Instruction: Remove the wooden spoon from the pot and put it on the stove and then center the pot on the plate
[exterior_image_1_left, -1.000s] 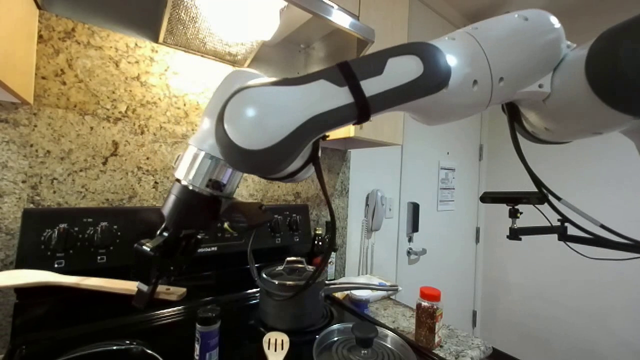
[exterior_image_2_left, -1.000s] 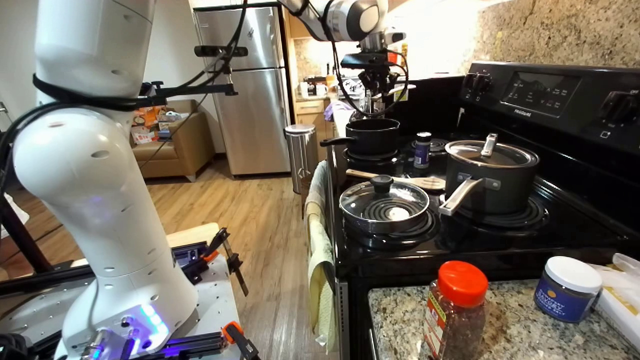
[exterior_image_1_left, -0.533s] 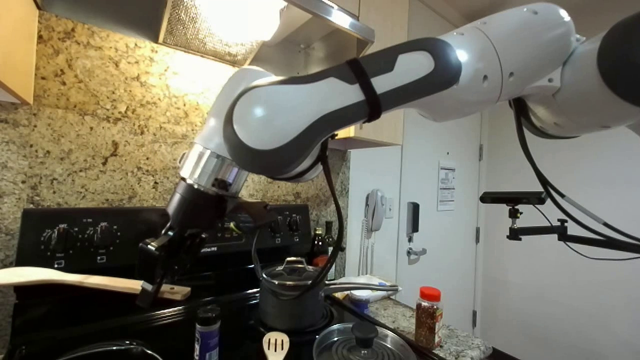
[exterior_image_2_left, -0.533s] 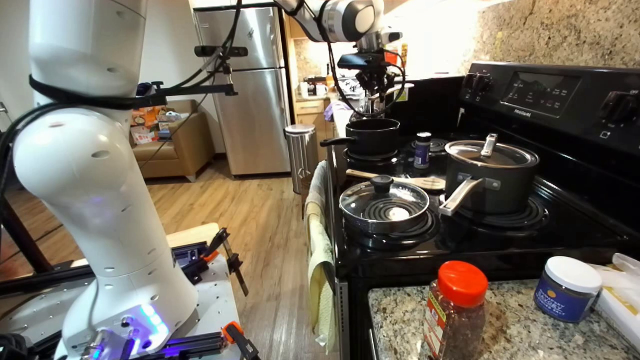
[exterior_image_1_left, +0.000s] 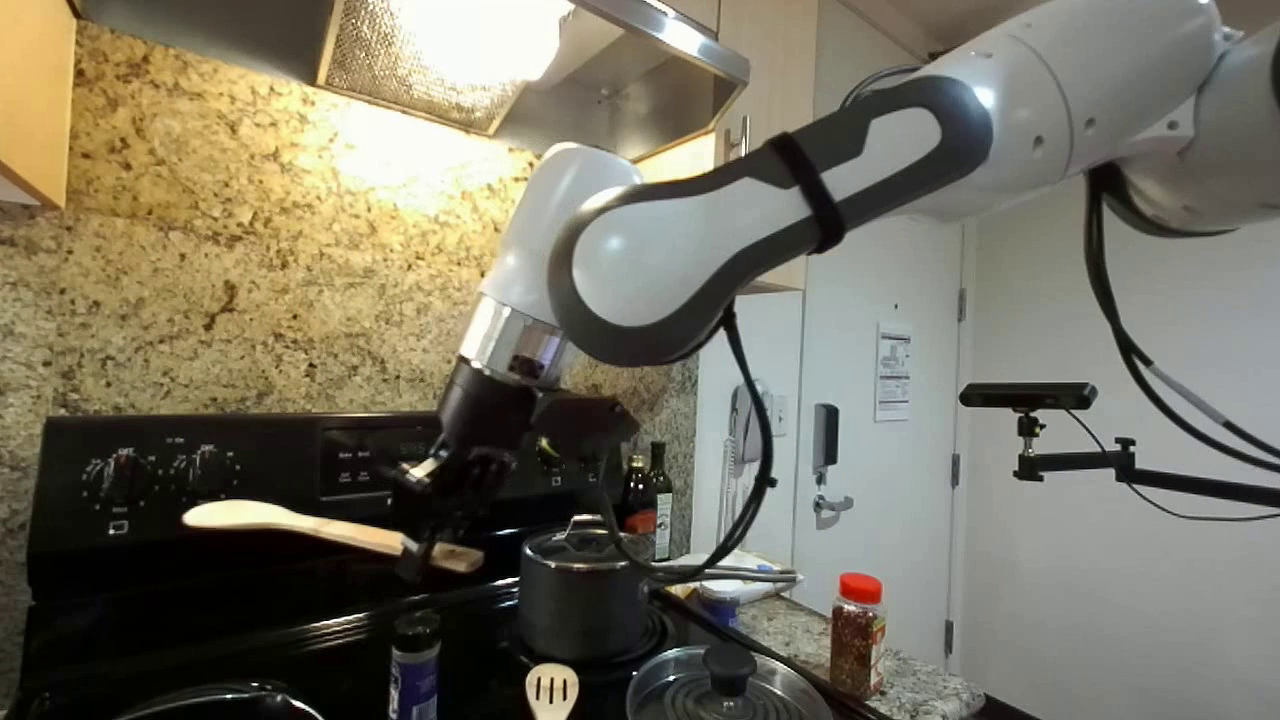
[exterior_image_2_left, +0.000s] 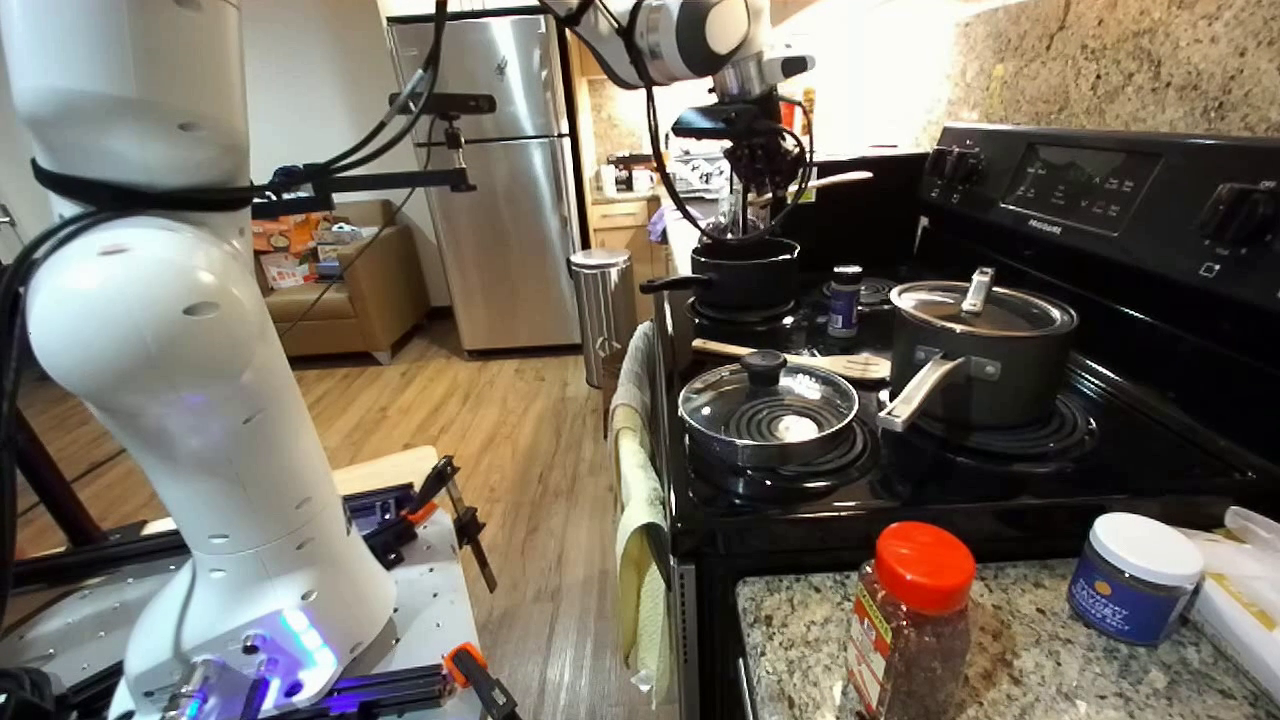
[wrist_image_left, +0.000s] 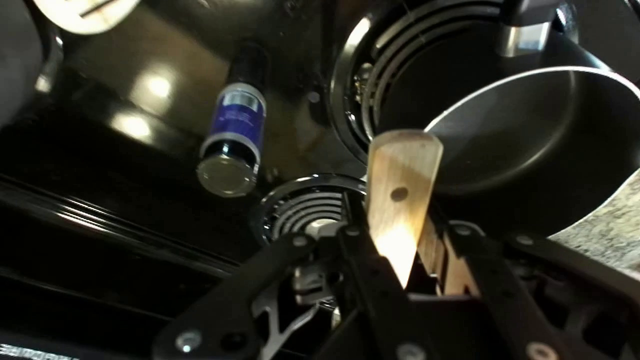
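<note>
My gripper (exterior_image_1_left: 415, 558) is shut on the light-tan wooden spoon (exterior_image_1_left: 300, 522), near the end of its handle, and holds it in the air above the black stove (exterior_image_2_left: 960, 495). The spoon's head points away from the gripper (exterior_image_2_left: 778, 185), and the spoon (exterior_image_2_left: 845, 180) also shows there. In the wrist view the handle's end (wrist_image_left: 400, 185) stands between the fingers (wrist_image_left: 397, 215); the head is out of view. The open black pot (exterior_image_2_left: 745, 272) sits below on a burner. In the wrist view coil rings (wrist_image_left: 395, 55) show beside the pot (wrist_image_left: 520, 145), so it sits off-centre.
A spice shaker (exterior_image_2_left: 845, 300) stands beside the pot. A slotted utensil (exterior_image_2_left: 845, 365), a glass-lidded pan (exterior_image_2_left: 765, 415) and a larger lidded pot (exterior_image_2_left: 985, 355) are on the stove. A range hood (exterior_image_1_left: 640, 70) hangs above. A red-capped jar (exterior_image_2_left: 915, 620) stands on the counter.
In an exterior view my gripper and the held spoon have moved right and slightly up, bringing the whole spoon head into view. The pots and other items have not moved.
</note>
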